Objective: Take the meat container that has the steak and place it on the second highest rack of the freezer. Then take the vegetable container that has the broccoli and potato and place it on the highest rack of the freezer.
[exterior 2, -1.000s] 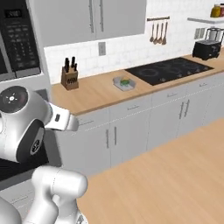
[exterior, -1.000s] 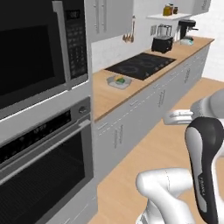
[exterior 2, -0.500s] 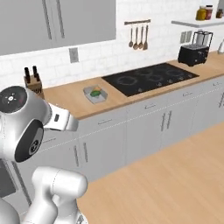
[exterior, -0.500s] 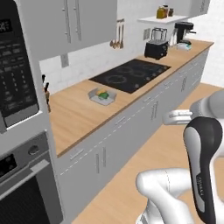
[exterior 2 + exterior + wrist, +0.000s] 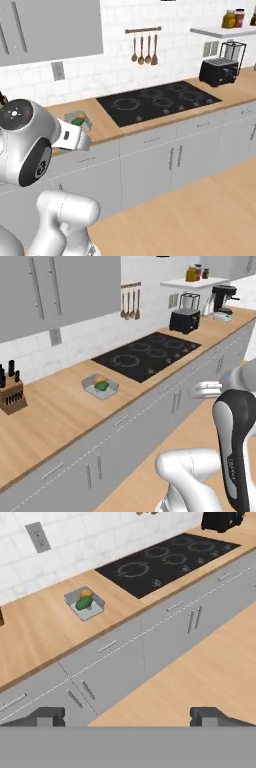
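Base driven along cabinets since earlier frames: oven column gone from both base views, cooktop now central. Vegetable container pale grey, shallow, on wooden surface at cooktop's 8 o'clock; green broccoli touching orange-tan potato inside. Pincer released, above floor.

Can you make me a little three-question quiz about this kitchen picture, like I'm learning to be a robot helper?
1. True or false: the small pale grey container with the dark green broccoli floret and orange-tan potato lump sits on the wooden counter.
2. Which is nearest that container? A) black toaster B) flat black cooktop C) coffee machine
3. Fill in: in the hand view, the two-finger gripper is ____ and holds nothing.

Key: 1 true; 2 B; 3 open
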Robot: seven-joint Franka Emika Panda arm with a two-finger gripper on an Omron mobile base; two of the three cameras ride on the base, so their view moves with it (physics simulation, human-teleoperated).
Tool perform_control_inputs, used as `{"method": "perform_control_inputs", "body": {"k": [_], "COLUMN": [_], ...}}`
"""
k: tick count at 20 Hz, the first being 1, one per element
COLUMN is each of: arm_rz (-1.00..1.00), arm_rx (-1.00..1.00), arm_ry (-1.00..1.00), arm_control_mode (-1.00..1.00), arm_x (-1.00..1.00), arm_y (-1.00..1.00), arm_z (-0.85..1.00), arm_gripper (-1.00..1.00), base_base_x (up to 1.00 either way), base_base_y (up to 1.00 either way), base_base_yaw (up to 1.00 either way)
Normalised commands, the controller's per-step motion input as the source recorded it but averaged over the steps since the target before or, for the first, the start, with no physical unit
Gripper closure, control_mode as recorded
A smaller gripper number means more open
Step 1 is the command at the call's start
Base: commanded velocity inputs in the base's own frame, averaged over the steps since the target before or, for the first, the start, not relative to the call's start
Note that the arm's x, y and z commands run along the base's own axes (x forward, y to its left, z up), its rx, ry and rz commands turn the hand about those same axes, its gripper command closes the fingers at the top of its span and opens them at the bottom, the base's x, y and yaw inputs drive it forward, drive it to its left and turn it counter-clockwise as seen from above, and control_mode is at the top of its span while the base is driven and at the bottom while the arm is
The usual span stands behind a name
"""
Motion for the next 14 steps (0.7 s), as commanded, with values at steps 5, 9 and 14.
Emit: {"method": "perform_control_inputs", "body": {"k": [5,9,14], "arm_rz": [0.00,0.00,0.00], "arm_rx": [0.00,0.00,0.00], "arm_ry": [0.00,0.00,0.00], "arm_control_mode": [1.00,1.00,1.00], "arm_x": [0.00,0.00,0.00], "arm_y": [0.00,0.00,0.00], "arm_z": [0.00,0.00,0.00], "arm_gripper": [-1.00,-1.00,-1.00], "base_base_x": [1.00,0.69,0.38], "base_base_y": [-0.25,-0.24,-0.38], "base_base_yaw": [0.67,0.78,0.60]}}
